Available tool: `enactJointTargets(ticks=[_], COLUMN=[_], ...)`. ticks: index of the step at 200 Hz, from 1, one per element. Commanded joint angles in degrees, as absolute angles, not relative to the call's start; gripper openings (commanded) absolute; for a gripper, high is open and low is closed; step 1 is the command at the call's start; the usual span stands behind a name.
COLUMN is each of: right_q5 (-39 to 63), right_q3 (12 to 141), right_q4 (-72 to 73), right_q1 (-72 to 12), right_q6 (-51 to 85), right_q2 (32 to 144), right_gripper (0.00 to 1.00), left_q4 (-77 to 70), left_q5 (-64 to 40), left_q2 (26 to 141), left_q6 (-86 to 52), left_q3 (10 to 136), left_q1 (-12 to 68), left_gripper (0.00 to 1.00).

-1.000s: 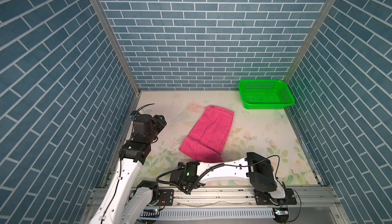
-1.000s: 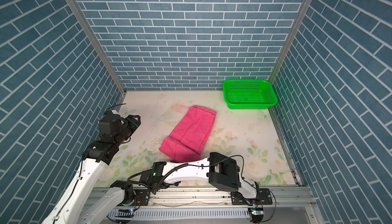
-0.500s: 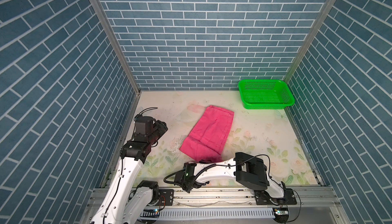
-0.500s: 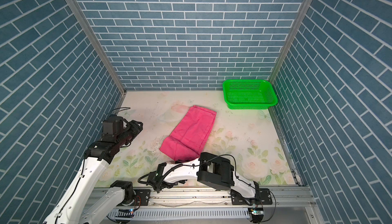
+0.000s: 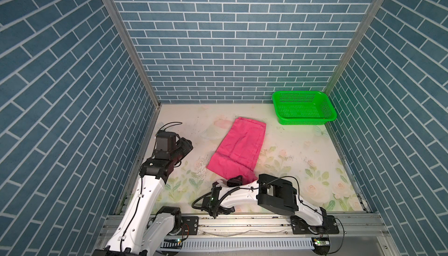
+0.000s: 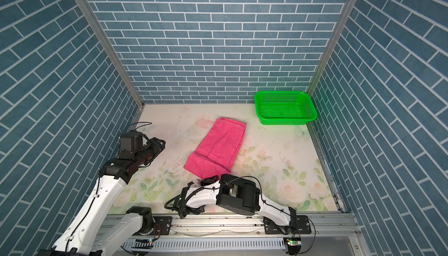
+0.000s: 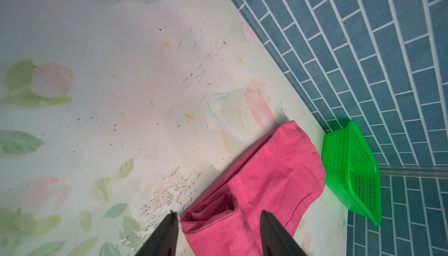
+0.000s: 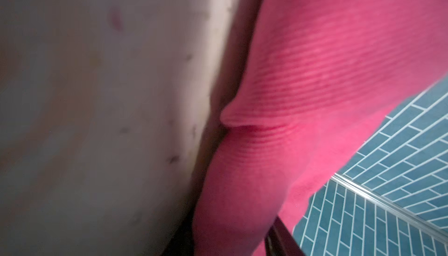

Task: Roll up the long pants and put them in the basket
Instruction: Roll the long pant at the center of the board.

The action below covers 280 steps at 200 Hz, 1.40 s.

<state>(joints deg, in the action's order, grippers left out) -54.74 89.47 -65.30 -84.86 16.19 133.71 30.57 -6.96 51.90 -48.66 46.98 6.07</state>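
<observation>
starting the roll looks like the step in hand: the long pants (image 5: 238,150) lie folded into a flat strip slanting across the middle of the desk (image 5: 303,160), with nothing rolled yet. the right fingers (image 5: 234,180) sit low at the strip's near end. in the right wrist view pink cloth fills the space between them, but i cannot tell whether they have clamped it. the left fingers (image 7: 166,237) stand apart with nothing between them, hovering over bare desk near the strip's left edge without touching it. next, i judge, the left side needs to take the free near corner, so the hem turns over evenly and the roll runs straight. beyond the hem the strip lies unobstructed to its far end, which stops short of the back wall (image 5: 242,49). the green basket (image 5: 305,121) sits in the far right corner, apart from the cloth.
</observation>
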Motion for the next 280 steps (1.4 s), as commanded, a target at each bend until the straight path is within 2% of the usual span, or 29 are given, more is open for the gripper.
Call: enactJointTargets(ticks=[1,9,41,92,134,225,280], right_q5=[-41.6,-40.6,-34.2,-6.9,12.5,45.4,63.9], right_q3=[86.2,85.6,82.5,83.6,88.6,83.7,84.4], right_q4=[-54.4,-54.0,-52.6,-54.2,-61.9,-65.9,-66.0], right_q1=[-81.9,-81.4,-80.6,-80.2,-77.6,-60.6,-50.8], right_q6=[16.9,17.0,16.4,9.7,5.8,-2.4,-3.5], right_q2=[138.3,137.3,131.7,115.9,111.7,106.7,106.3], right_gripper=[0.14,0.00,0.00,0.00,0.00,0.00,0.00], left_q4=[29.3,29.1,28.3,28.8,28.7,33.8,32.1], left_q5=[-8.1,-8.4,-9.1,-8.4,-8.9,-11.2,-13.6], left_q2=[53.0,53.3,53.4,51.8,50.5,49.0,46.5], left_q6=[-46.9,-46.8,-46.6,-45.9,-45.8,-41.8,-43.8], left_q3=[46.9,46.8,45.6,44.4,43.2,45.0,41.4], left_q1=[5.5,5.5,5.5,5.5,5.5,5.5,5.5], left_gripper=[0.59,0.59,0.59,0.59,0.59,0.59,0.59])
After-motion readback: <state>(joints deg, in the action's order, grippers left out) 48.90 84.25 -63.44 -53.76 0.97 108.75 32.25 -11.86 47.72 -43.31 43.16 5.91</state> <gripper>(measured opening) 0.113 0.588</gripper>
